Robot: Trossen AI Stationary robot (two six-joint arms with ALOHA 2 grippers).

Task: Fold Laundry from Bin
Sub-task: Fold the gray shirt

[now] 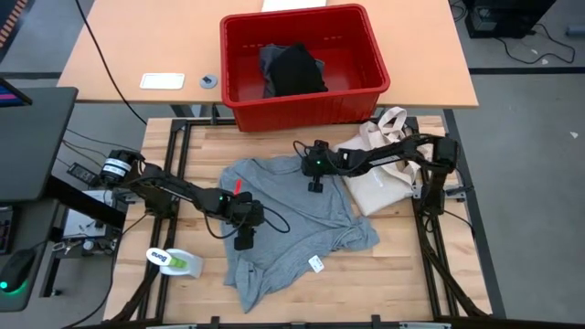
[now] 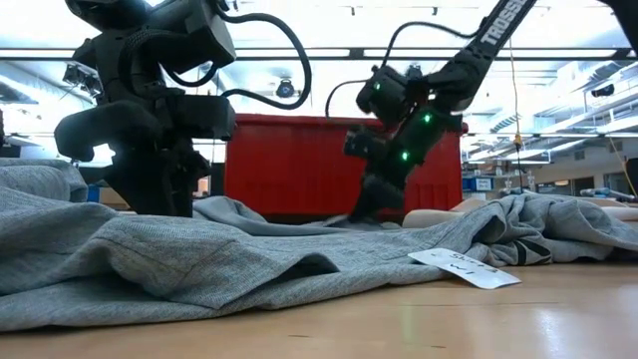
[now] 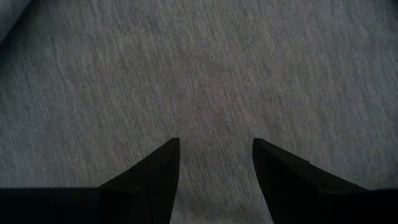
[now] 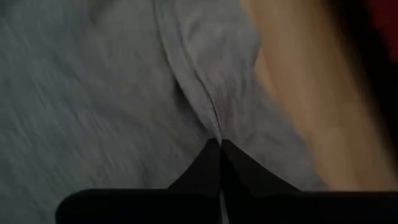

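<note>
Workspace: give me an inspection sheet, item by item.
Surface: wooden table, partly covered by cloth.
Job's things: grey T-shirt spread rumpled; red bin behind it holds a black garment.
Clutter: cream tote beside the shirt; bottle at the left.
Grippers: left gripper open over the shirt; right gripper shut on the shirt's edge.
Cables: black cables cross the desk behind.
Surroundings: desk with a white card.

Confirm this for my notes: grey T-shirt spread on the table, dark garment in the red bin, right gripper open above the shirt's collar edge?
Not quite: the right gripper is shut, pinching the grey T-shirt at its edge, as the right wrist view shows. The rest stands.
</note>
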